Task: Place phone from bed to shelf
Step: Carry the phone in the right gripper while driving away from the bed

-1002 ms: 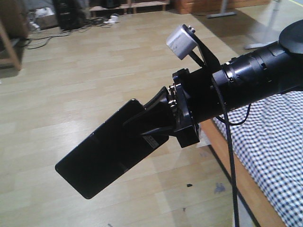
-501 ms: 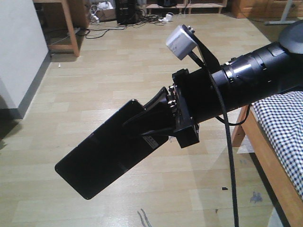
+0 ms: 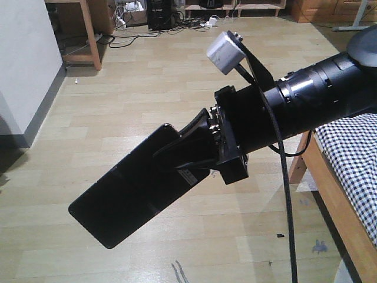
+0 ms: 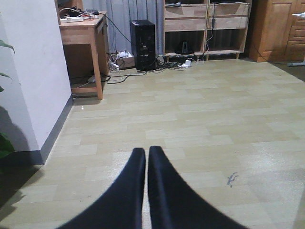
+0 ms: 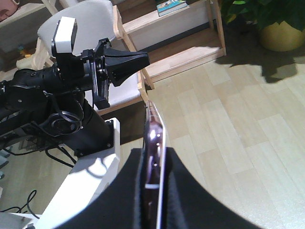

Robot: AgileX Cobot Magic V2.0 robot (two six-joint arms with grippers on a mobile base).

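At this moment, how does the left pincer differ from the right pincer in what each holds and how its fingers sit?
The right pincer is clamped on the long glossy black phone; the left pincer holds nothing. The right pincer's fingers are kept apart by the slab's edge, while the left pincer's fingers press together, leaving only a thin seam. Both are black and hang above the pale plank floor.

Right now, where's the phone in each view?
Front: phone centre-left, clamped in right tool.
Left wrist: not in it.
Right wrist: phone edge-on, bottom centre.
Shared landmark: black computer tower, top of front and left-wrist views; absent from right wrist.
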